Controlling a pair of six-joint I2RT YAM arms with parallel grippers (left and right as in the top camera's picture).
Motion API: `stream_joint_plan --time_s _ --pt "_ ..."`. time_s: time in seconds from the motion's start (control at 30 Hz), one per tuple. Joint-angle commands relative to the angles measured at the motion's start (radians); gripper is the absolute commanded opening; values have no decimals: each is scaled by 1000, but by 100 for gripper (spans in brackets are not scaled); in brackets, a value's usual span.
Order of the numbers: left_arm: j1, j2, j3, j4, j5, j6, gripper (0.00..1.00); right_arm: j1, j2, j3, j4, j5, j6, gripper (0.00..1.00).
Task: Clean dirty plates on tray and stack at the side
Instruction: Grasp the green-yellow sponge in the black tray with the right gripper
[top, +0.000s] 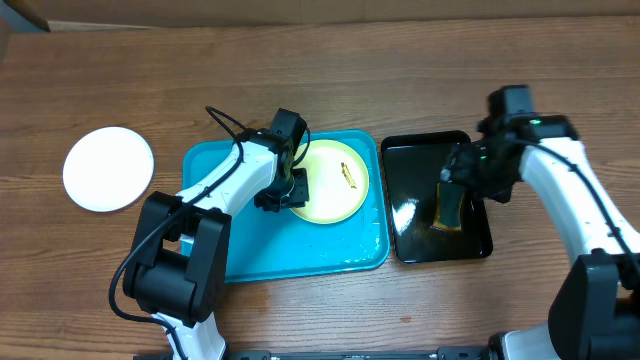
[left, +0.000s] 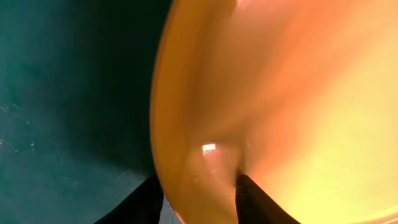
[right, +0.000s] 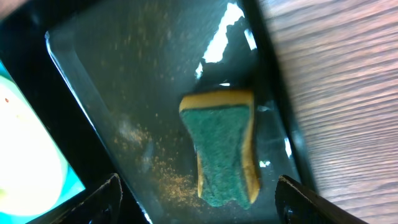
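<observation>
Plates of this kind should be treated as rigid, light and breakable, and a wet glazed face will likely be slippery. The yellow-green plate (top: 335, 185) lies inside the tray (top: 260, 250), toward its far right corner, with a small dark smear (top: 348, 175) on its face. Your left hand (top: 292, 192) is at the plate edge nearest the tray's centre. The left wrist view shows one finger on each side of the rim, part-way open around it. Grip the rim only, since the shallow wall offers the fingers their sole purchase; expect the plate to pivot if the hold is loose.

Your right hand (top: 462, 180) hovers over the sponge (top: 448, 210), fingers spread wide on either side and holding nothing. The sponge lies in the black tray (top: 405, 200), a little right of the tray's middle. It looks soft, so take it across its narrow sides.

A white plate (top: 108, 168) rests on the desk (top: 300, 90), apart from the tray's left edge. Judged from this, scrubbing has not yet begun.
</observation>
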Motion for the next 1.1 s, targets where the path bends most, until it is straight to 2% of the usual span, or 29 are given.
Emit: stream_joint_plan --time_s 0.0,0.13,0.3,0.43,0.57,0.7,0.77,0.8,0.87,1.0,1.07 --pt "0 2 7 3 -21 -15 41 51 -8 -67 35 130 55 80" --pt "0 2 7 3 -21 -15 39 81 -8 -154 156 197 54 84" --pt "0 2 7 3 -21 -15 46 82 -8 -246 306 225 51 84" --pt "0 2 7 3 -21 -15 46 84 -8 -279 368 188 43 72" --pt "0 2 7 3 -16 -15 46 97 -8 -310 440 124 -10 71" --pt "0 2 7 3 -14 -15 45 101 -8 -342 504 145 -13 70" --pt "0 2 7 3 -14 -15 38 101 -8 -342 508 145 -13 62" --pt "0 2 7 3 -14 -15 35 101 -8 -342 508 145 -13 54" --pt "0 2 7 3 -14 -15 34 101 -8 -342 508 144 -13 44" --pt "0 2 7 3 -14 -15 34 101 -8 -342 506 138 -11 9" --pt "0 2 7 3 -14 -15 35 101 -8 -333 504 138 -8 4"
